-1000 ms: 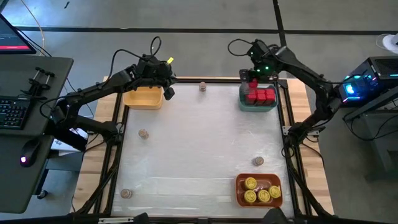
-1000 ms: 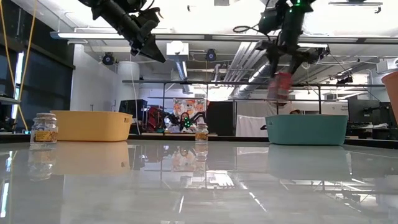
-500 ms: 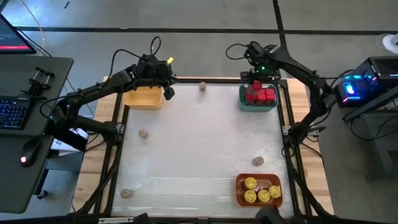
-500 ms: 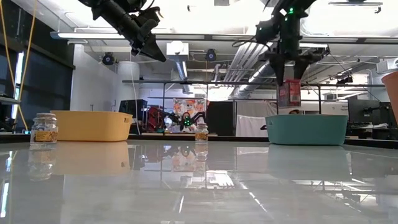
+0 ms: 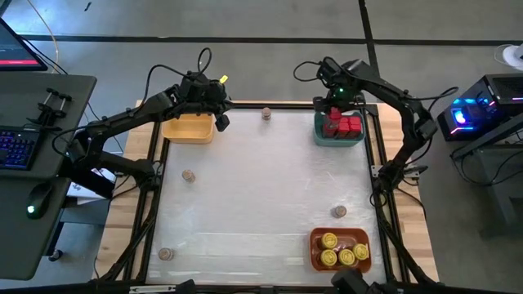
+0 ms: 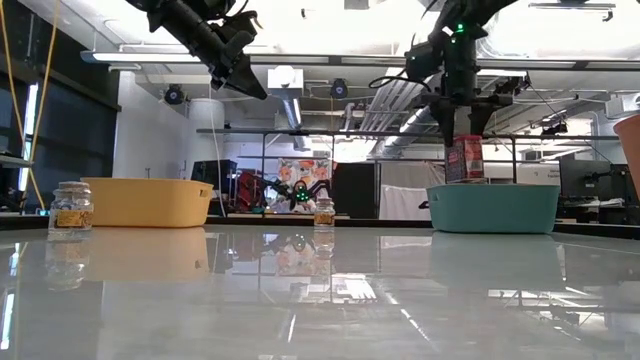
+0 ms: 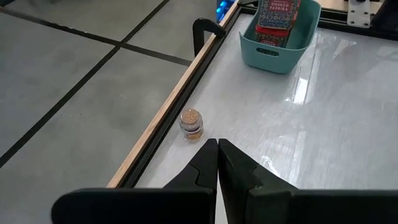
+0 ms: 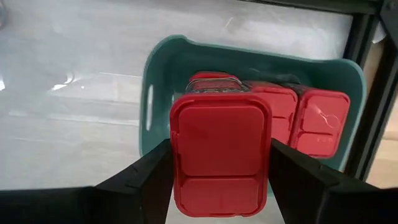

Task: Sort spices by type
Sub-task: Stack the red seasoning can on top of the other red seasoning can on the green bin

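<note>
Table (image 5: 261, 188): glossy white top, wooden rails along the edges.

My left arm sits over the far-left corner above the yellow bin (image 5: 189, 128); left gripper (image 7: 217, 149) has its fingers pressed together, nothing in it.

My right arm reaches over the far-right corner. Right gripper (image 8: 221, 163) is pinching a red tin (image 8: 221, 158) by its sides, lid facing the wrist camera, held above the teal bin (image 8: 160, 81). In the low view the tin (image 6: 464, 158) hangs with its bottom just at the bin's rim (image 6: 493, 207).

Teal bin already holds more red tins (image 5: 343, 126), packed side by side.

Orange bin (image 5: 339, 250) at the near-right holds four yellow-lidded jars (image 5: 342, 251).

Small tan-brown jars, all loose on the table and well apart:
- one at the far edge (image 5: 266, 113), between the yellow and teal bins, just beside the rail
- one on the left side (image 5: 189, 175), nearer than the yellow bin
- one at the near-left corner (image 5: 166, 254)
- one on the right side (image 5: 339, 211), just beyond the orange bin
</note>
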{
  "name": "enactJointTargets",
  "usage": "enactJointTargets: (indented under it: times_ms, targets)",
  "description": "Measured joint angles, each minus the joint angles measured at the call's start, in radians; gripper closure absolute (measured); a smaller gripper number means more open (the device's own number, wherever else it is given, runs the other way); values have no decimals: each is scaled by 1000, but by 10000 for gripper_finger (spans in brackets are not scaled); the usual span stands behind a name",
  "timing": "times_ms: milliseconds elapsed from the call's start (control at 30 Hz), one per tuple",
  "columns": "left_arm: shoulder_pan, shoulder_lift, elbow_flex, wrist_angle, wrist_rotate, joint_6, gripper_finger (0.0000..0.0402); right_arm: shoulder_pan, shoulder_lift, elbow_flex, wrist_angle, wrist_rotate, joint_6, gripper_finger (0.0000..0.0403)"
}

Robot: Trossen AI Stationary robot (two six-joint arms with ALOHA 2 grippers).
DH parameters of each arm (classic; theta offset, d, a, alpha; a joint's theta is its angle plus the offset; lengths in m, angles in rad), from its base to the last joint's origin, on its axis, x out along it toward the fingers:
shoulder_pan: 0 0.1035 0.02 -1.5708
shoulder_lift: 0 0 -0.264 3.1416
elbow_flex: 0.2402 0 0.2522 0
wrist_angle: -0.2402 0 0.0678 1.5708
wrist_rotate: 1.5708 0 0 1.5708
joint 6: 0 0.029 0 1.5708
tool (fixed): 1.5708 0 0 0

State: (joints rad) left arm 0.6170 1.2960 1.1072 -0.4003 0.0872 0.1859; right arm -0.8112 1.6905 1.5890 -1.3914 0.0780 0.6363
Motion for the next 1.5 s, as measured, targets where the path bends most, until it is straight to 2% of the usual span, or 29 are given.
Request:
enactJointTargets:
  times_ms: [200, 867, 1333, 1500]
  targets:
    - [0, 0, 0, 0, 0, 0, 401, 0, 0, 0, -14, 19, 62, 184]
    - [0, 0, 0, -31, 0, 10, 402, 0, 0, 0, 40, 30, 63, 163]
    - [0, 0, 0, -51, 0, 10, 401, 0, 21, -1, -3, 19, 63, 160]
    - [0, 0, 0, -51, 0, 13, 401, -1, 34, -1, 40, 23, 54, 160]
